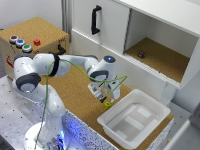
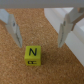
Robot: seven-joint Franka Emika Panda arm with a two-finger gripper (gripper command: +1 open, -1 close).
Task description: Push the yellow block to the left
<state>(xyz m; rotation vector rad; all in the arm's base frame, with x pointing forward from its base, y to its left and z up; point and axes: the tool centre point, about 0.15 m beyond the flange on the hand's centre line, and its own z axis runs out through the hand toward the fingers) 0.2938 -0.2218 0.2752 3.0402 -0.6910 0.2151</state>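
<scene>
Hanging low over the cork-topped table [image 1: 75, 90], the end effector [image 1: 103, 95] has its two fingers [image 2: 13, 31] spread wide, and nothing is held between them. In the wrist view the yellow block [image 2: 32, 56] sits on the cork just ahead of the fingertips and left of the gap's centre, apart from both fingers. Its upper face carries a dark letter N. In the exterior view the yellow block [image 1: 107, 104] lies just below the end effector, very near the rim of the white plastic bin [image 1: 150, 102], which stands close beside the end effector on the same table.

Judging from this, the push has not begun, since neither finger touches the cube. The main risk is the open stance: if the end effector sweeps sideways while it is too high, a fingertip could pass over so small a cube, and a glancing contact off its centre could spin it rather than slide it. Descending too far could scrape the cork. Pushing the wrong way would jam the block against the bin wall.
</scene>
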